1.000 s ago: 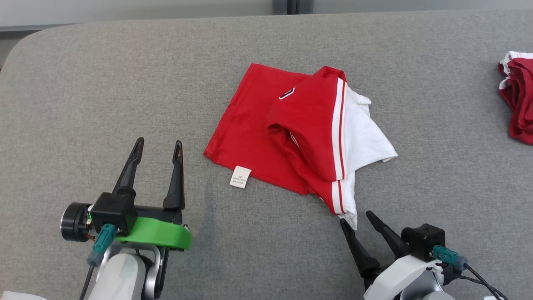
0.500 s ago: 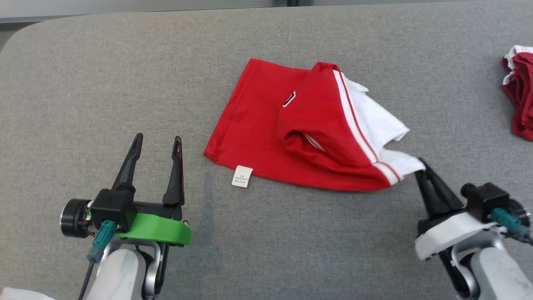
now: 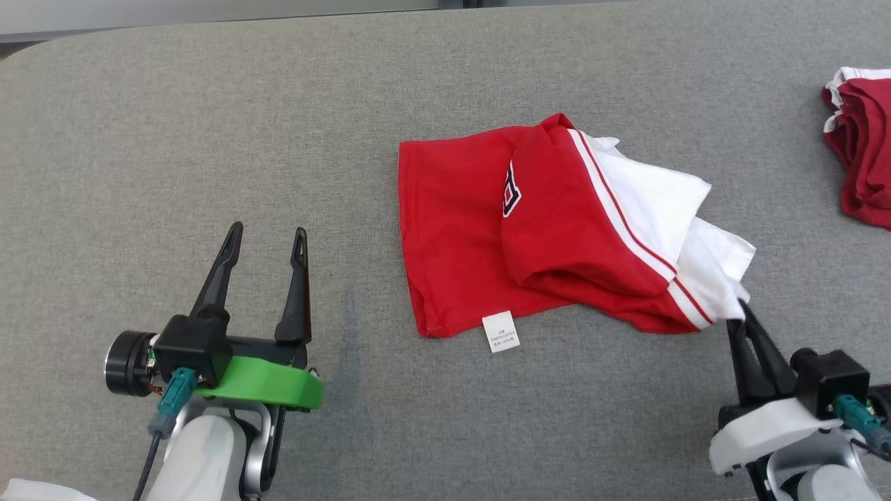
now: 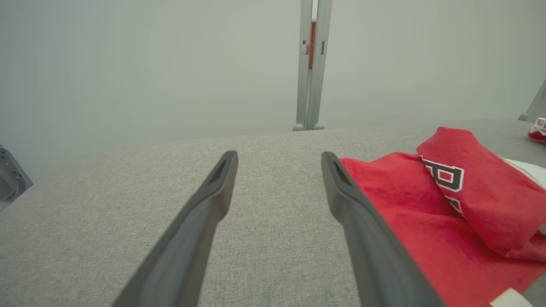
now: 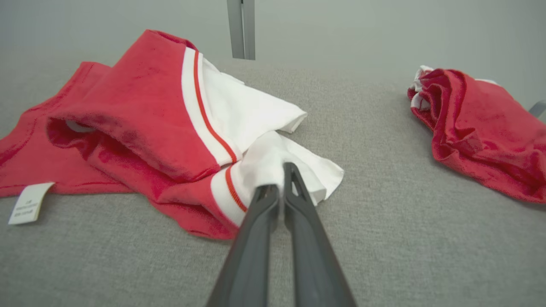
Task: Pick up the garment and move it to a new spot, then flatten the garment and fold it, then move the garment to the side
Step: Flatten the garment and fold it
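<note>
Black fingers (image 3: 220,275), green collar (image 3: 270,390) (left), pale forearms (image 3: 202,460)

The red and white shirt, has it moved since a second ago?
Yes. The shirt, pinched by the right gripper, has slid and turned toward the robot's right, closer to the dark red pile, which stayed put.

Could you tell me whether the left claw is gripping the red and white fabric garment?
No, the left claw stands open over the grey cloth-covered table, apart from the red and white fabric garment.
</note>
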Controlling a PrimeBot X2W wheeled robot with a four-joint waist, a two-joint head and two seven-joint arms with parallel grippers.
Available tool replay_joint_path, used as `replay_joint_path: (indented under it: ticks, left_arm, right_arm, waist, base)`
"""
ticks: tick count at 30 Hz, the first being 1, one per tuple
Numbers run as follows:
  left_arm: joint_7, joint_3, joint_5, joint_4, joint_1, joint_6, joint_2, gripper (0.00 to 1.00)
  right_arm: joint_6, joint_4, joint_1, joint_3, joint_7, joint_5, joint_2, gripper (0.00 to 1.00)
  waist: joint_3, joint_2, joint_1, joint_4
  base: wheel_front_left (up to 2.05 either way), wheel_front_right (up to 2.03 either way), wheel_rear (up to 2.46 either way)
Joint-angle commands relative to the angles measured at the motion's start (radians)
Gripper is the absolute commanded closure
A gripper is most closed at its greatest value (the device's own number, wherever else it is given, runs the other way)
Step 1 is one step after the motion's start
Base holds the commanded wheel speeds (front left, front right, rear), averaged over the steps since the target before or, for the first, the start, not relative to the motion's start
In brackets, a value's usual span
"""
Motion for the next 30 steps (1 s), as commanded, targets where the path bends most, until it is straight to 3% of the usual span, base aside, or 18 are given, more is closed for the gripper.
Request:
replay_joint_path:
  ticks: [1,4,5,6,7,14,20,30]
  left_arm:
    - [-0.004,0.0,-0.002,0.002,-0.015,-0.003,0.001,0.0]
    - [-0.004,-0.001,-0.001,0.003,-0.014,-0.003,0.004,0.0]
    - [-0.004,0.0,-0.001,0.004,-0.012,-0.003,0.007,0.0]
    - [-0.004,0.002,-0.001,0.004,-0.01,-0.001,0.009,0.0]
    - [-0.005,0.004,0.0,0.005,-0.005,0.002,0.012,0.0]
    - [-0.005,0.017,-0.011,0.003,0.027,0.021,0.022,0.0]
    - [0.003,0.022,-0.017,-0.01,0.055,0.038,0.026,0.0]
    - [0.027,0.012,-0.024,-0.041,0.105,0.055,0.033,0.0]
  right_arm:
    - [0.0,0.032,0.019,0.006,-0.006,0.014,0.007,1.0]
    - [0.0,0.111,0.026,0.034,-0.011,0.047,0.028,1.0]
    - [0.0,0.126,0.019,0.041,-0.025,0.06,0.035,0.84]
    - [0.0,0.132,0.013,0.045,-0.036,0.068,0.038,0.39]
    - [0.0,0.132,0.005,0.051,-0.047,0.075,0.04,0.0]
    - [0.0,0.004,0.0,0.042,-0.094,0.121,0.043,0.0]
    - [0.0,-0.11,-0.023,0.038,-0.062,0.162,0.029,0.0]
    - [0.0,-0.163,-0.037,0.038,0.004,0.175,-0.007,0.0]
  waist:
    - [0.0,-0.0001,0.0,-0.003]
    - [-0.001,-0.0001,0.0,-0.01]
    - [-0.002,-0.0001,0.0,-0.014]
    - [-0.003,-0.0001,0.0,-0.018]
    - [-0.005,-0.0001,0.0,-0.022]
    - [-0.028,-0.0001,0.0,-0.045]
    - [-0.055,-0.0001,0.0,-0.05]
    - [-0.089,-0.0001,0.0,-0.035]
  base:
    - [0.0,0.0,0.0]
    - [0.0,0.0,0.0]
    - [0.0,0.0,0.0]
    - [0.0,0.0,0.0]
    - [0.0,0.0,0.0]
    - [0.0,0.0,0.0]
    - [0.0,0.0,0.0]
    - [0.0,0.0,0.0]
